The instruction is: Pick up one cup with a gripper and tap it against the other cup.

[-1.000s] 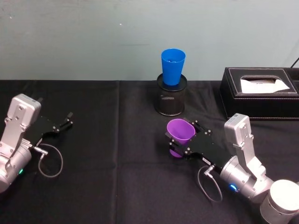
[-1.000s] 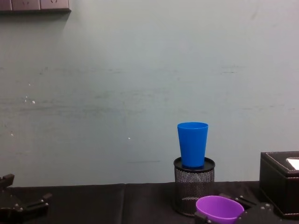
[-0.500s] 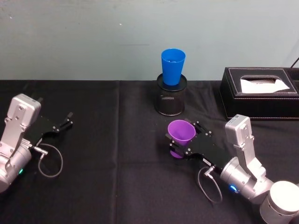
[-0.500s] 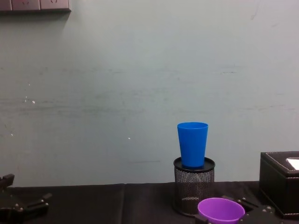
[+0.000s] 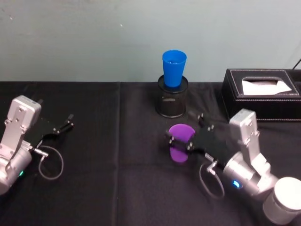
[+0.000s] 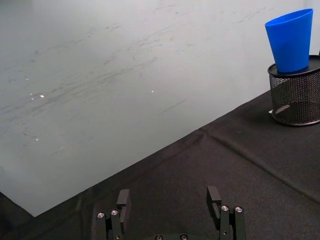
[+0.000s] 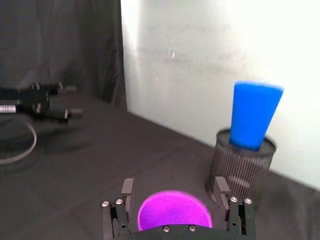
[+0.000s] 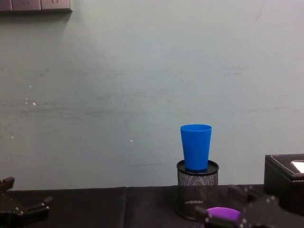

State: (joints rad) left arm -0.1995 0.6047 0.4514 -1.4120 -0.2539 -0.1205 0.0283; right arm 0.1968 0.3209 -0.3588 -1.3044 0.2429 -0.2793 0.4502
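The purple cup (image 5: pixel 180 141) stands low over the black table, between the fingers of my right gripper (image 5: pixel 184 128), which is open around it. From the right wrist the purple cup (image 7: pixel 174 211) sits between the two fingers with the blue cup (image 7: pixel 254 115) beyond it. The blue cup (image 5: pixel 174 68) stands upright on an upturned black mesh pen holder (image 5: pixel 172 101), a short way behind the purple cup and apart from it. In the chest view only the purple cup's rim (image 8: pixel 222 213) shows, below the blue cup (image 8: pixel 195 147). My left gripper (image 5: pixel 68 121) rests open at the far left.
A black tissue box (image 5: pixel 261 94) stands at the back right, close to the right arm. A grey wall rises right behind the table. A loose cable (image 5: pixel 49 162) loops beside the left wrist. Black cloth lies bare between the two arms.
My right gripper has opened and risen slightly around the purple cup, which now stands more upright, and its wrist has shifted slightly away. The blue cup and the left arm have not moved.
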